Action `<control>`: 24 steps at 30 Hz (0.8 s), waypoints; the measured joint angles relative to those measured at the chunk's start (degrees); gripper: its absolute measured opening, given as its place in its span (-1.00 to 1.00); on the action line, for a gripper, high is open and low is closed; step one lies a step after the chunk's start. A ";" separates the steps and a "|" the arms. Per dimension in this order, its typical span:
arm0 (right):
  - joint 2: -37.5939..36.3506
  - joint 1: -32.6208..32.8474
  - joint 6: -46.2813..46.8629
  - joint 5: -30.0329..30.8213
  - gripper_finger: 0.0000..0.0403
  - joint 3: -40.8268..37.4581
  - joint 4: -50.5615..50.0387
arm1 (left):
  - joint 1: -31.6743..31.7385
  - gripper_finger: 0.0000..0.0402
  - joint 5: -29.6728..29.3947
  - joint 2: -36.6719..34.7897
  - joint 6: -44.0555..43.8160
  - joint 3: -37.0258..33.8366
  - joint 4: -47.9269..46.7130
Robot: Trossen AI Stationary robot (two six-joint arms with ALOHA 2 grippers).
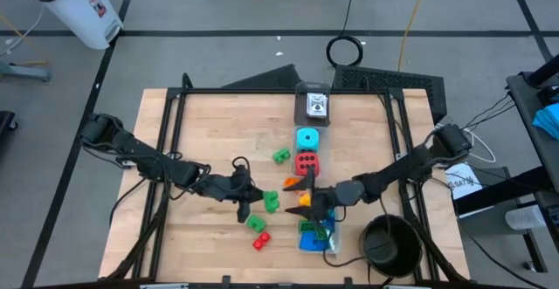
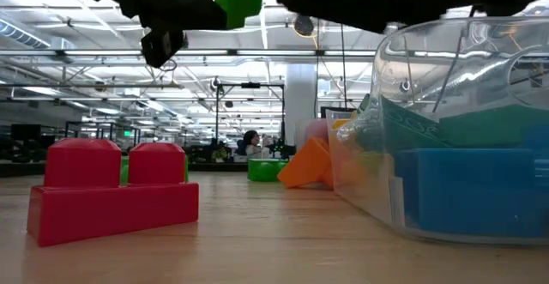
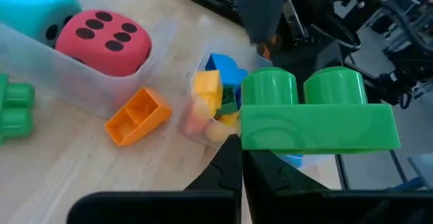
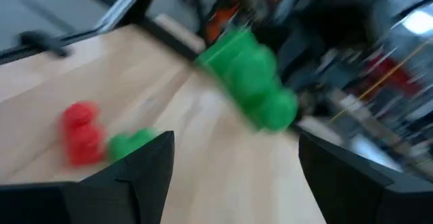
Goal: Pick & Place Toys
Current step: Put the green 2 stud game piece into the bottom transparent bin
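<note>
Green brick (image 3: 316, 112) clamped in our left gripper (image 3: 241, 158); right gripper (image 4: 233, 160) open; box (image 1: 316, 234) at five o'clock part-filled; red brick (image 2: 113, 190) still loose.

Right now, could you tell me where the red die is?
High view: the red die sits mid-table in a clear box, beside the cyan die.

Table (image 1: 201, 132): light wood, planked, matt, visible grain. Green brick (image 3: 316, 116): smooth plastic, slightly glossy. Red brick (image 2: 113, 190): same smooth plastic, soft sheen. Orange brick (image 3: 139, 116): hollow plastic, semi-gloss. Red die (image 3: 103, 40) and cyan die (image 3: 34, 7): matt, soft-looking. Clear box (image 2: 446, 129): transparent glossy plastic, reflective. Black bowl (image 1: 390, 243): dark, dull finish.
</note>
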 joint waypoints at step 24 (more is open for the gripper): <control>10.53 -2.62 -12.02 -3.92 -0.19 8.72 9.33 | 1.76 -1.00 1.92 0.00 -0.37 0.00 -0.18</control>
